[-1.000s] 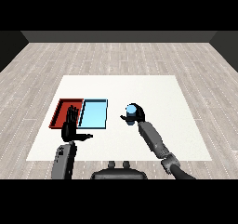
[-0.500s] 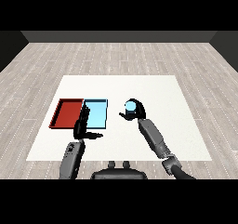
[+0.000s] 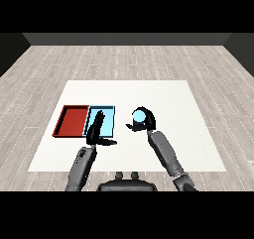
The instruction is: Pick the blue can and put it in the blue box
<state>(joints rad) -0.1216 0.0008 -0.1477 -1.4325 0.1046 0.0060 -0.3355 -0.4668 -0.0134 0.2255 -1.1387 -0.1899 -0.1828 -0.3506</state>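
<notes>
My right hand (image 3: 148,123) is curled round the blue can (image 3: 140,117) and holds it above the white table, just right of the light blue tray (image 3: 107,119). The can's pale blue top faces the view. My left hand (image 3: 96,129) is open, its straight fingers reaching over the near left part of the light blue tray, thumb sticking out to the right. The red tray (image 3: 72,121) lies directly left of the blue one.
The two trays sit side by side at the left of the white table (image 3: 168,99). Grey wood floor surrounds the table.
My left hand has moved right, from over the red tray to over the light blue tray. My right hand with the can has stayed in about the same place.
</notes>
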